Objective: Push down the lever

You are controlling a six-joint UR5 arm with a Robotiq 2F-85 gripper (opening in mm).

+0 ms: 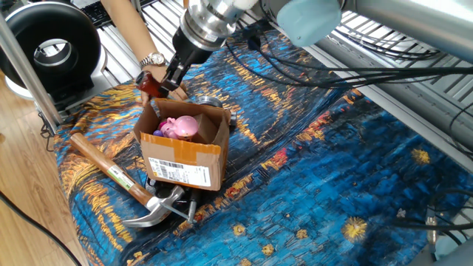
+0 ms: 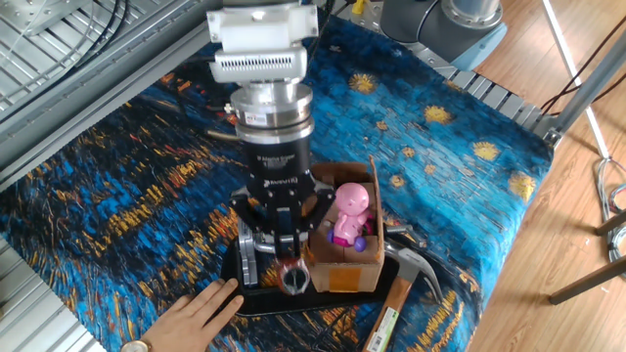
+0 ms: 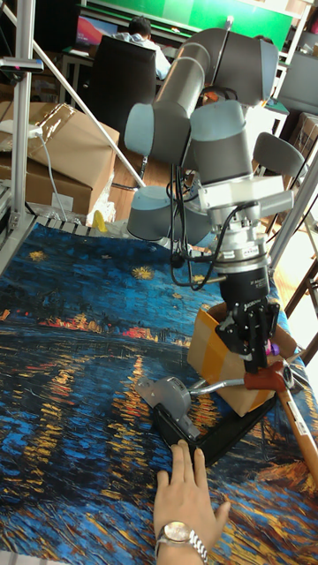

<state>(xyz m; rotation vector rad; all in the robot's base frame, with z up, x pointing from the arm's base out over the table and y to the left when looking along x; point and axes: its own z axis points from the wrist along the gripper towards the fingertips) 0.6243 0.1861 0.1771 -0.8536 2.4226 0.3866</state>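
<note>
At the near edge of the tall fixed view, a person's hand (image 3: 188,505) lies flat on the painted cloth (image 3: 71,353), fingertips on the end of the black base (image 3: 212,439) that carries the mechanism. Just beyond it sits the grey pivot housing (image 3: 165,394), and from there the lever (image 3: 237,381) runs away to the right as a slim metal bar, roughly level, ending in its glossy dark-red sleeve (image 3: 268,377) close against the cardboard box (image 3: 218,360).

That long axis is what the push depends on: the pivot is at the left end and the free end at the right, directly under the tool. The gripper (image 3: 257,365) hangs tip-down over the sleeve, its fingers meeting the sleeve from above, so the lever's end lies straight below the claw rather than off to a side. The fingers look drawn close together, but whether they clamp the sleeve or only press on its top I cannot tell.

Behind, the box holds a pink toy (image 2: 350,208), and a wooden-handled hammer (image 1: 118,177) lies past it, well clear of the lever.

I judge a straight downward press should swing the free end about the pivot.
</note>
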